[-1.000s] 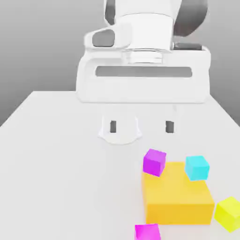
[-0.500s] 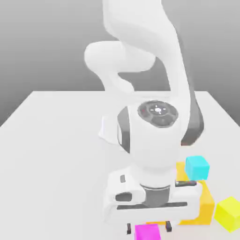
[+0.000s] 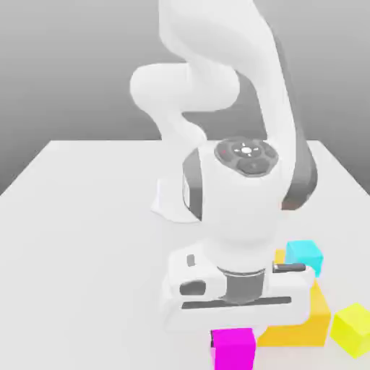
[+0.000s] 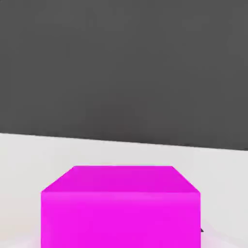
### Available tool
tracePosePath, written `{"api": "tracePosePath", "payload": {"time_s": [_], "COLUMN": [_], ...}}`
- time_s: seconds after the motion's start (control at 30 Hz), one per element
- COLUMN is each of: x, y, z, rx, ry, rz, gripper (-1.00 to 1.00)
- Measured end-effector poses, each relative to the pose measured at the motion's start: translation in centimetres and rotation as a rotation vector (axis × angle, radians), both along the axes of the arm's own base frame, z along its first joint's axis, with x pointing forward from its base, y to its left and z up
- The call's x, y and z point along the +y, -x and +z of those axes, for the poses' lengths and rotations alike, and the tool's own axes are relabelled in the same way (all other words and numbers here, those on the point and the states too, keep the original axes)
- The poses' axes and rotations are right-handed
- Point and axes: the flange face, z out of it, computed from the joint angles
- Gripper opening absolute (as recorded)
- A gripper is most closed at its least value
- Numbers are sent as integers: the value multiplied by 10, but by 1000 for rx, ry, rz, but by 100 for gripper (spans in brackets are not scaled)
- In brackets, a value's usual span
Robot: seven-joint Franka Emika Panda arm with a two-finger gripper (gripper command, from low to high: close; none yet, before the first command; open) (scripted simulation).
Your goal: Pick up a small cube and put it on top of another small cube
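Magenta marks the small cube (image 3: pixel 234 348), which is held in the gripper just above the near part of the white table (image 3: pixel 79 217), directly under the hand of the white arm (image 3: pixel 238 209) and just beside the big orange block (image 3: pixel 300 321). In the hand view the same cube (image 4: pixel 121 206) sits close up and squarely ahead, raised off the table's pale surface (image 4: pixel 29 150).

The gripper (image 3: pixel 233 338) hangs right over the cube, and the raised cube shows that its fingers are pinching it.

The risks look plain enough. If the hand strays sideways, it could knock the held cube against the orange block. That block stands so near that a finger might also catch on it. A weak or skewed pinch could let the cube twist or drop on the way up. The cyan cube (image 3: pixel 303 256) and the yellow cube (image 3: pixel 354 329) lie close by, and a careless sweep could knock either one.

No brand, label or writing can be read anywhere.
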Motion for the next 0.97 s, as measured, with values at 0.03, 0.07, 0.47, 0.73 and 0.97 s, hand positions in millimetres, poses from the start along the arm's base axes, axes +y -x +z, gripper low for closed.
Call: {"api": "tracePosePath", "payload": {"time_s": [0.03,0.07,0.47,0.73,0.97], "x": [3,5,25,28,27], "y": [7,15,118,174,177], "z": [9,17,89,85,44], "rx": [0,0,1,2,2], "ry": [1,3,3,-7,-6], "rz": [16,33,230,332,335], "gripper": [-100,-100,-100,-100,100]}}
